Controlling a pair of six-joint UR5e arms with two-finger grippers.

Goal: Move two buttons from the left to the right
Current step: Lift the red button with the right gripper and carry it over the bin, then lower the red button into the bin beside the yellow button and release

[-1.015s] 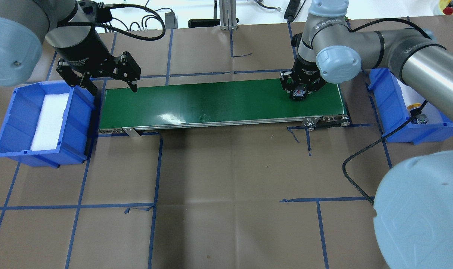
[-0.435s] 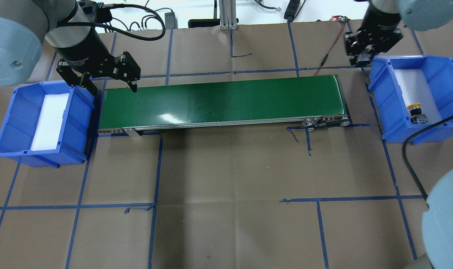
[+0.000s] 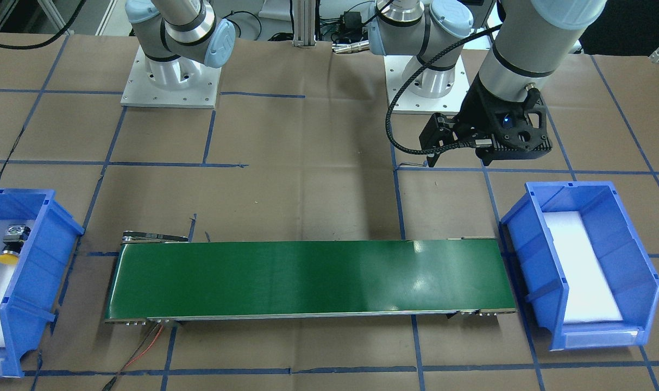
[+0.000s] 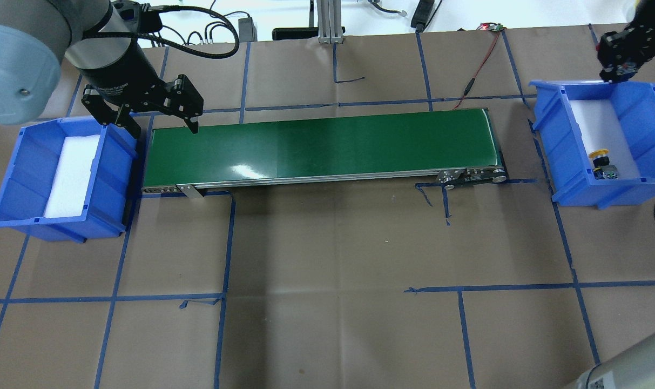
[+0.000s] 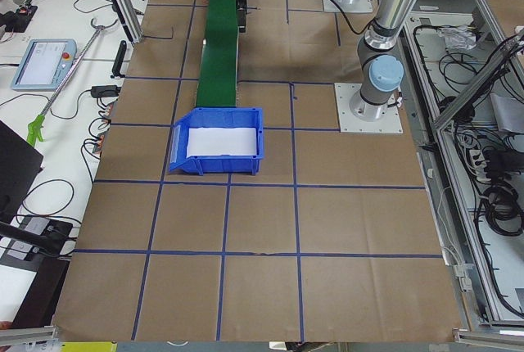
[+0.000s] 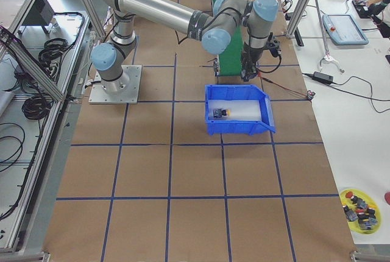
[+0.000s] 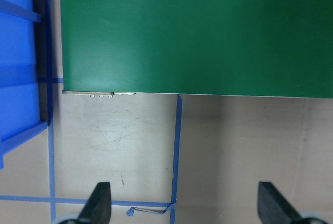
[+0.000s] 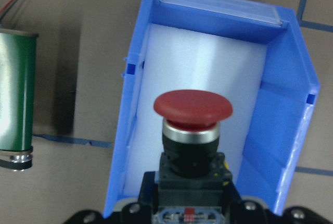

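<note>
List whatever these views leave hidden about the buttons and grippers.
The red button: its base and the finger contact fall below the right wrist view's bottom edge; overhead, the right gripper covers most of it.
The yellow button: too small everywhere to read its body markings.
The left gripper: front-facing, its wrist housing hides part of the fingers.

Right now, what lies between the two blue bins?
The green belt runs between the left bin and the right bin, the left gripper hanging over its left end; the overhead view shows it.
</note>
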